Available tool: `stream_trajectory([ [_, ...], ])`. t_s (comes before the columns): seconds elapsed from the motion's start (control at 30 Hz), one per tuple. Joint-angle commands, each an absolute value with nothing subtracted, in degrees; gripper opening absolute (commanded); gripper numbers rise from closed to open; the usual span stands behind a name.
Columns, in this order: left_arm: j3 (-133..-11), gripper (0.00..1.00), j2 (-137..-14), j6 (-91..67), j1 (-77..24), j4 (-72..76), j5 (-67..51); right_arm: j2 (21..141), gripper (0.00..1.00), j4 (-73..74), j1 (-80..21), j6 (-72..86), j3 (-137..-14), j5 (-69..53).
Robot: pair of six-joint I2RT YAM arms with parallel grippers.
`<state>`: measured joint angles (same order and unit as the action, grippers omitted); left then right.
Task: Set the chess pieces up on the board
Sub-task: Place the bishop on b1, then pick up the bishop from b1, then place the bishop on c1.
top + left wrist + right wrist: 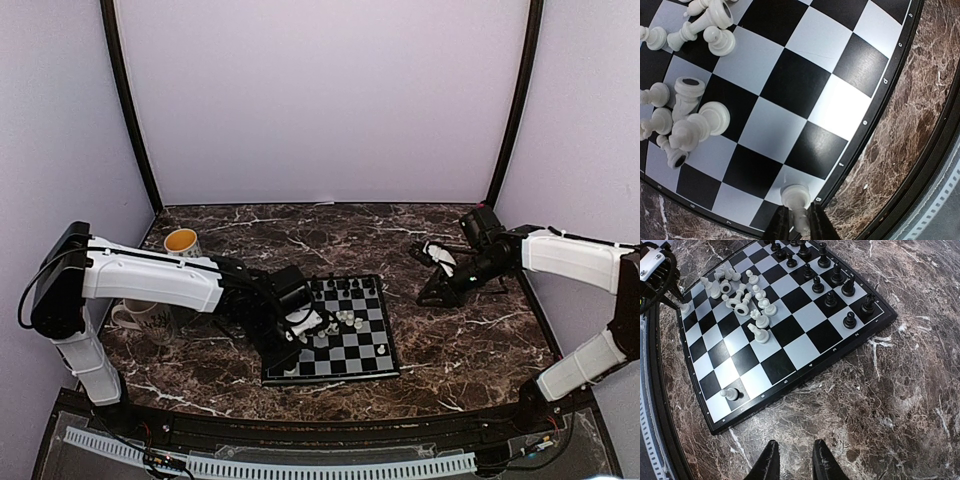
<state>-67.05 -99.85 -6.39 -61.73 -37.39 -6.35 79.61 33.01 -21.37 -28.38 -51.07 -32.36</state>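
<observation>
The board [375, 362] lies on the marble table, with black chess pieces [350, 290] standing on its far rows; they also show in the right wrist view [830, 280]. A heap of white pieces [340, 322] lies near the board's middle left, several on their sides [690, 120] [740, 295]. One white pawn [730, 393] stands alone near the near right corner. My left gripper [799, 222] is part open around a white piece [796, 196] on the square right of the board's near left corner square [288, 358]. My right gripper [795, 462] is open and empty over bare marble right of the board [435, 295].
A mug with a yellow inside [181, 242] and a white patterned mug [150, 320] stand left of the board, behind and under my left arm. The table's black front rim [920, 190] runs close to the board's near edge. Pale walls enclose the table.
</observation>
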Motion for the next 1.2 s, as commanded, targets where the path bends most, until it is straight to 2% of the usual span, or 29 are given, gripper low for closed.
stream_trajectory([
  [0.0,-67.6,0.17,-100.2,-5.8,-62.2,-38.5,-5.8,80.2,0.24,33.1,-21.2,-28.9,-51.8,-33.0],
  [0.37,-67.7,0.23,-100.6,-5.6,-62.3,-38.4,-5.5,80.5,0.24,33.3,-21.2,-29.0,-51.9,-33.1],
  [0.77,-68.7,0.12,-100.9,-4.9,-62.4,-38.1,-6.1,80.8,0.24,33.5,-21.2,-29.3,-52.1,-33.1],
  [1.17,-72.1,0.1,-102.6,-4.3,-62.8,-36.5,-7.5,80.9,0.24,33.7,-21.2,-29.5,-52.1,-33.0],
])
